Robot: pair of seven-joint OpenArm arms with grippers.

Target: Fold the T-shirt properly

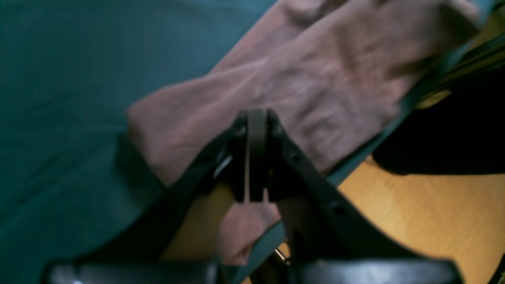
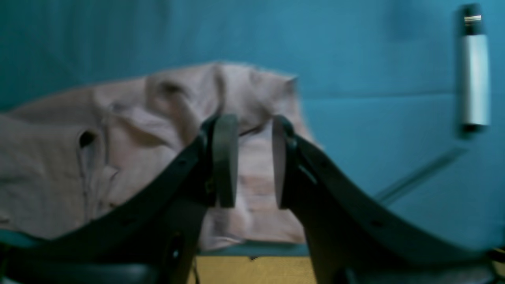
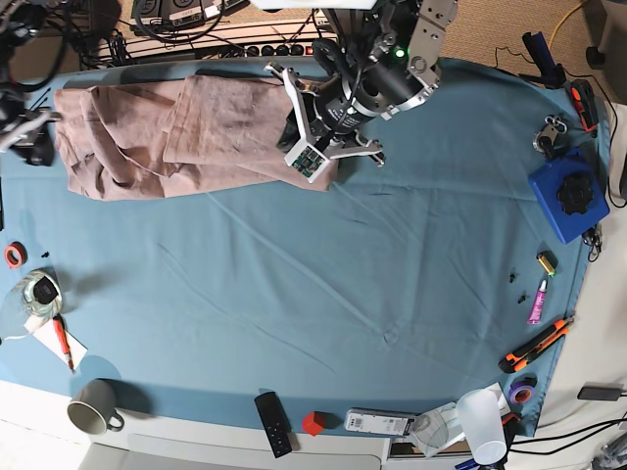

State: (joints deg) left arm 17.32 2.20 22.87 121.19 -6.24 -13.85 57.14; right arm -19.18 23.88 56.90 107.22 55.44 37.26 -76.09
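Your left gripper (image 1: 256,157) has its jaws pressed together, with nothing between them, high above the T-shirt (image 1: 315,90); the fabric spreads away from the fingers toward 1 o'clock in the left wrist view, over the blue cloth (image 1: 63,118) and past its edge, where bare wood (image 1: 426,213) shows. Your right gripper (image 2: 254,161) stands narrowly parted, with a clear gap between the pads and nothing between them; the T-shirt (image 2: 118,150) lies behind and to 9 o'clock of the fingers, bunched and wrinkled, its near hem close to the cloth's edge. At 2 o'clock in that view a silver cylinder (image 2: 473,75) lies on the cloth (image 2: 394,118), well apart from the shirt. From the base view, the left arm reaches down at the top centre, its gripper (image 3: 318,157) above the shirt's right end. The T-shirt (image 3: 176,137) stretches from there toward 9 o'clock as a long, rumpled band along the cloth's (image 3: 323,294) far edge. You see only a sliver of the right arm at the left border. Tools and a blue box (image 3: 568,196) sit at 3 o'clock, a mug (image 3: 93,406) at 7 o'clock, all well apart from the shirt.
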